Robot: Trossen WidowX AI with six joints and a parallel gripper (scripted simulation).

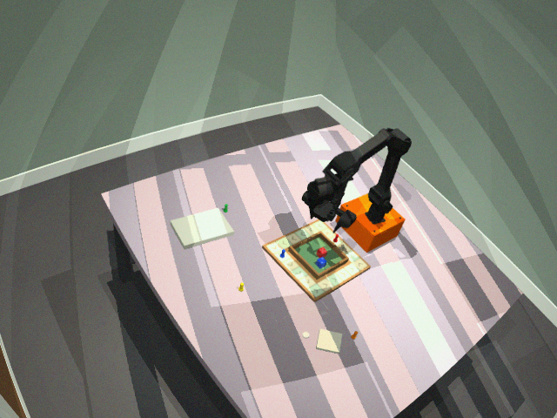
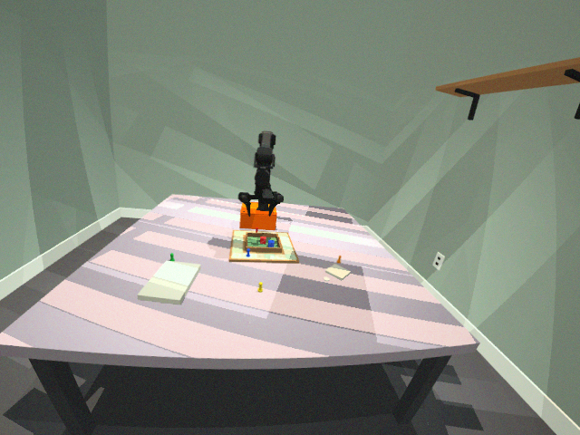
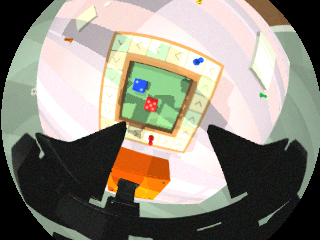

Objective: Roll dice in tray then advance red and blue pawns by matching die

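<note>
The claw gapes wide, gripping nothing; in the wrist view, the blue die lies at the red die's eleven o'clock. The red pawn — six o'clock.

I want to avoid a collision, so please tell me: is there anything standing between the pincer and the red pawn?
Nothing visible stands between the open pincer and the red pawn. The tray is beside the pawn, not in between.

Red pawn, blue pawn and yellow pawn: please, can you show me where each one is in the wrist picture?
Red pawn [image 3: 151,140]: wrist view, on its body.
Blue pawn [image 3: 198,61]: wrist view, on its body.
Yellow pawn [image 3: 199,2]: wrist view, on its visible part at the top edge.
</note>
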